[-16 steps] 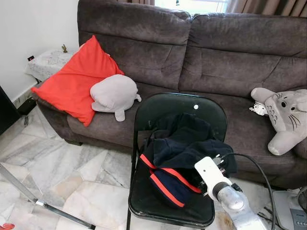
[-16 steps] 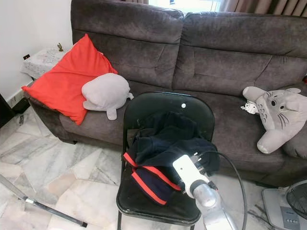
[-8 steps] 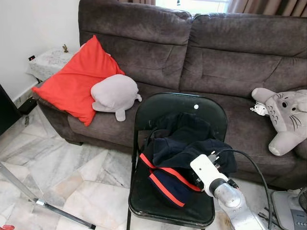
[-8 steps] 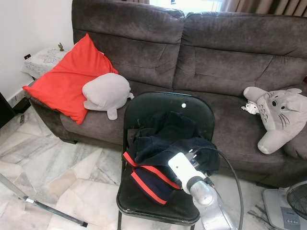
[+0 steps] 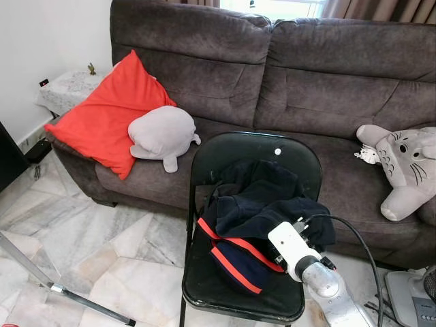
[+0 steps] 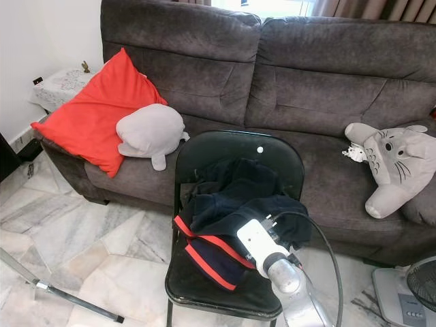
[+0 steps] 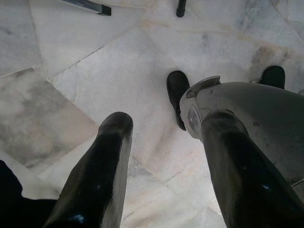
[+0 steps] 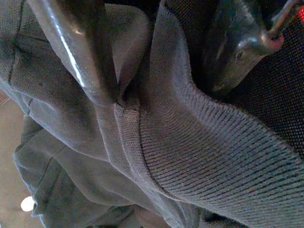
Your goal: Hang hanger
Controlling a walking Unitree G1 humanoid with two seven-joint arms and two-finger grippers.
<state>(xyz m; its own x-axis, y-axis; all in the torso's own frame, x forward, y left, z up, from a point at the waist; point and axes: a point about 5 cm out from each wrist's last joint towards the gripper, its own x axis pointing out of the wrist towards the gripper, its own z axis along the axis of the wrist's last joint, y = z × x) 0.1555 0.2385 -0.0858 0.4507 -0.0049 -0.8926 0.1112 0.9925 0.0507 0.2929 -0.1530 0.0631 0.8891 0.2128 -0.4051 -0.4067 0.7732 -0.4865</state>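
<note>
A dark navy garment point(image 5: 262, 204) with red stripes lies heaped on the seat of a black folding chair point(image 5: 253, 151). My right arm point(image 5: 303, 255) reaches over the chair's front right, its white wrist pressed against the heap. In the right wrist view my right gripper point(image 8: 161, 90) is open, its two black fingers point(image 8: 76, 47) standing on either side of a ribbed fold of the garment point(image 8: 199, 142). My left gripper point(image 7: 161, 156) hangs open over the marble floor point(image 7: 109, 80), holding nothing.
A brown sofa point(image 5: 300, 75) stands behind the chair with a red cushion point(image 5: 109, 112), a grey plush point(image 5: 162, 133) and a grey-white plush point(image 5: 402, 170). A metal bar point(image 5: 61, 289) crosses the floor at the left. A fan base point(image 6: 412, 293) sits at the right.
My right arm has edged left and forward, deeper into the garment heap. The garment and chair have stayed in place.
</note>
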